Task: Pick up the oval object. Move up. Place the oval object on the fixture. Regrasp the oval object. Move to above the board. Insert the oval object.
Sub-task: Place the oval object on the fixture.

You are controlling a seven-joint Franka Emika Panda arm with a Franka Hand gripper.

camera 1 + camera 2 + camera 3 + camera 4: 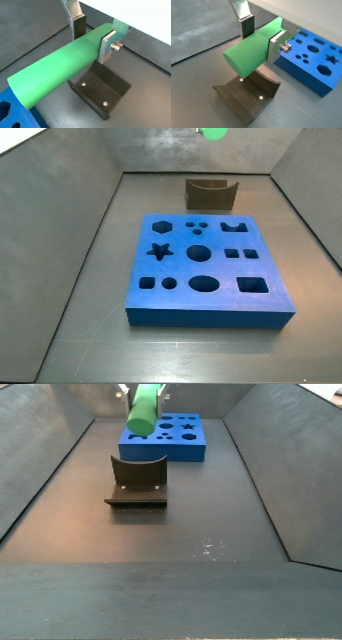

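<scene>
My gripper [92,39] is shut on the oval object [60,67], a smooth bright green peg with flat ends. One dark pad and one silver finger plate [107,47] press its sides near one end, as both wrist views show [261,37]. The peg [250,54] hangs in the air above the fixture [248,97], a dark notched block on the floor, and does not touch it. In a side view the peg [142,412] is above and behind the fixture [136,482]. In a side view only the peg's tip [211,132] shows at the top edge.
The blue board [207,263] with dark cut-out holes lies flat on the floor beside the fixture [210,194]; it also shows in a side view [167,439] and in both wrist views [314,62]. Grey sloping walls enclose the floor.
</scene>
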